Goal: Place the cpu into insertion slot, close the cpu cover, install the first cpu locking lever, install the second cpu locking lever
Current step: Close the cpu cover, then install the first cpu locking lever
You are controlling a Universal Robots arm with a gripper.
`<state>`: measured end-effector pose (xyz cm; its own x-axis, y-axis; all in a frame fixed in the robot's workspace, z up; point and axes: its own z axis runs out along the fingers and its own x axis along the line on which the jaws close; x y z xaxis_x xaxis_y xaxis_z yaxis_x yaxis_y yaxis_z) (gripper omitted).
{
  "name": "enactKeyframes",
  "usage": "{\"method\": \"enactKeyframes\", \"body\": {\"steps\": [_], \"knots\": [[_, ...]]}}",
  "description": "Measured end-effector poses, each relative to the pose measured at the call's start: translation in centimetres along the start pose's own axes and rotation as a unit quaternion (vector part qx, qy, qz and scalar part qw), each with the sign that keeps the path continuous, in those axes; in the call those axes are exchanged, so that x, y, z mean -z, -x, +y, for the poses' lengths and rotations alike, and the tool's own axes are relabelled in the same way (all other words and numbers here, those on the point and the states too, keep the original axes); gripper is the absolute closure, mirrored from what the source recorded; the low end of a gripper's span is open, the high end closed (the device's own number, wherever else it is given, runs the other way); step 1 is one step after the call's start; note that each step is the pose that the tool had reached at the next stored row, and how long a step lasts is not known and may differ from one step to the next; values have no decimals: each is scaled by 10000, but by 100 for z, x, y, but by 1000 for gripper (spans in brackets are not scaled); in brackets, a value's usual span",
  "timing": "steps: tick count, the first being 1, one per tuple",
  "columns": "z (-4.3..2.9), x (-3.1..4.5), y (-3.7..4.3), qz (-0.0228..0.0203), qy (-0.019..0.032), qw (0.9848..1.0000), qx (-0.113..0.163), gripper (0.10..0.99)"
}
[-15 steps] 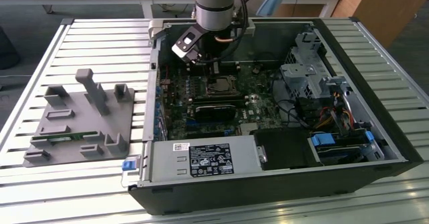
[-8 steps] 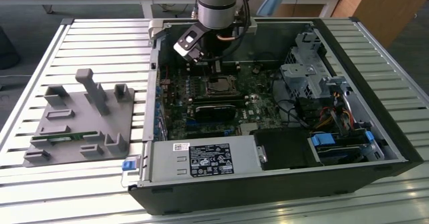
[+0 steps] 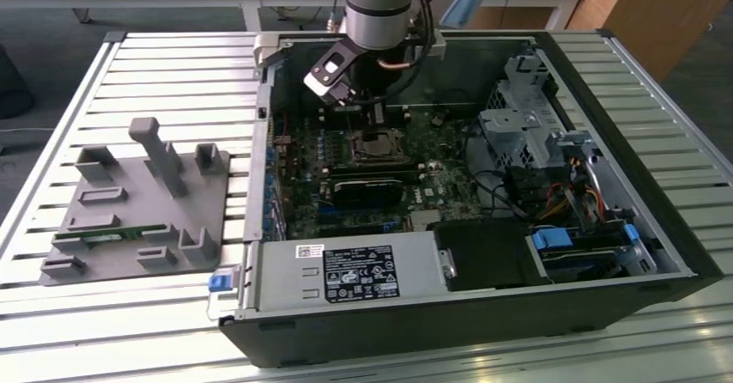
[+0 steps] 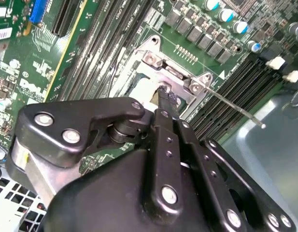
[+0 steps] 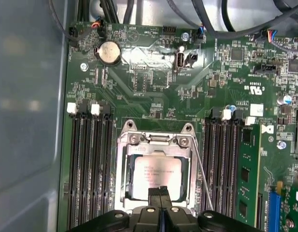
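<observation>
**Gripper tip set down at the cpu in its socket**

The cpu [image 5: 156, 176] is a small flat square with a pale silvery-beige metal top. It lies level in the insertion slot [image 3: 376, 145] on the green motherboard [image 5: 153, 92], between banks of long black memory slots [image 5: 88, 164]. The cpu cover [image 5: 122, 169], a thin silver frame, lies around it, and the chip shows through its square window. The gripper [image 5: 160, 193] has its fingers pressed together, with nothing between them, tips at the chip's near edge. A thin wire locking lever [image 5: 203, 176] slants free just beside the cover.
</observation>
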<state>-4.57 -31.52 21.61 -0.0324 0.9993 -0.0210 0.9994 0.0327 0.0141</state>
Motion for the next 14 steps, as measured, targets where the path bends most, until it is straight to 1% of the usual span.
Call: {"method": "enactKeyframes", "body": {"steps": [7,14], "knots": [[50,-1,2,0,0,10000,0,980],[79,-1,3,0,0,10000,-1,980]]}}
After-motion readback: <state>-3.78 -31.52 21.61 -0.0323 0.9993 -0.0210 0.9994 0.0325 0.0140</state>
